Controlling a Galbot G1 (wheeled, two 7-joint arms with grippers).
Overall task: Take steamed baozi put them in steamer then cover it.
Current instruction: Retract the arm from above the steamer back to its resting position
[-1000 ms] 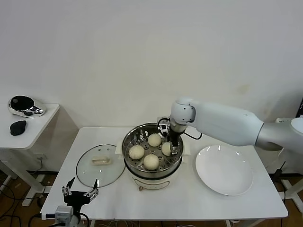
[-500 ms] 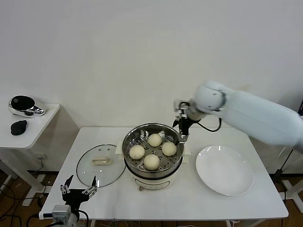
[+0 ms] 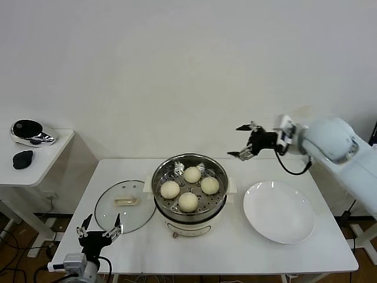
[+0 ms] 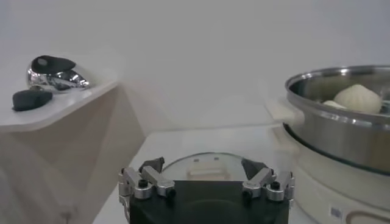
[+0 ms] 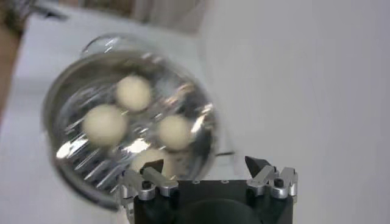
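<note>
On the white table (image 3: 235, 247) I see all four baozi (image 3: 188, 201) in the steamer (image 3: 189, 191), while the cover (image 3: 122, 205) lies flat just beside its left, nearest my empty, spread left fingers (image 3: 100, 230); the right gripper (image 3: 246, 143) hangs open above the plate (image 3: 278, 213).

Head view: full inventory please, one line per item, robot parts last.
steamed baozi: four, cream-white, inside the steamer
steamer: one, steel on cream base, table centre
cover: one, clear glass, cream handle, flat on table on the steamer's left
plate: one, white, nothing on it, on the steamer's right
side table: one, white, holds a chrome-and-black object and a black object
left end effector: open, low at the table's front edge near the cover
right end effector: open, raised between steamer and plate
</note>
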